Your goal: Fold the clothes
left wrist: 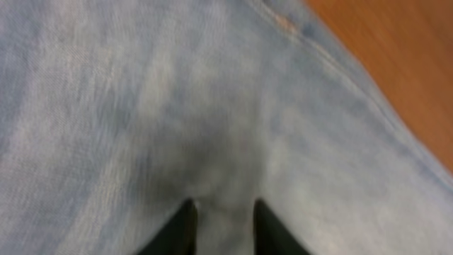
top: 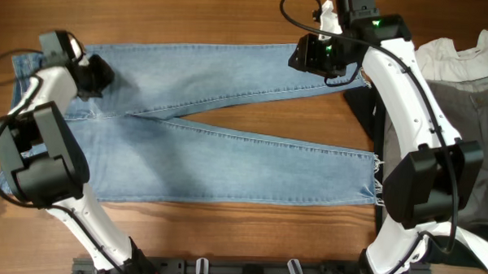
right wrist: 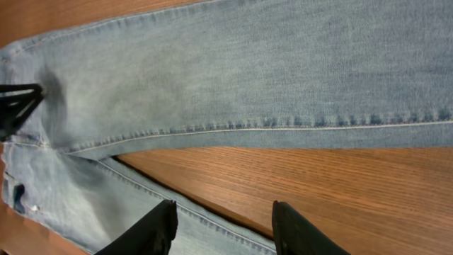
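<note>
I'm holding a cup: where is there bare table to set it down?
Bare table: the wedge between the jeans legs, the strip in front of the lower leg, the strip behind the upper one. The right end is crowded with heaped clothes.

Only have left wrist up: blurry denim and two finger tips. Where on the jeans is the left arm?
Observer: Overhead puts the left fingers over the seat of the jeans, near the waist end, just above where the legs split.
Operator: Right arm holding anything?
Observer: No. It's at the hem end of the far leg, and the right fingers are apart with nothing between them.
</note>
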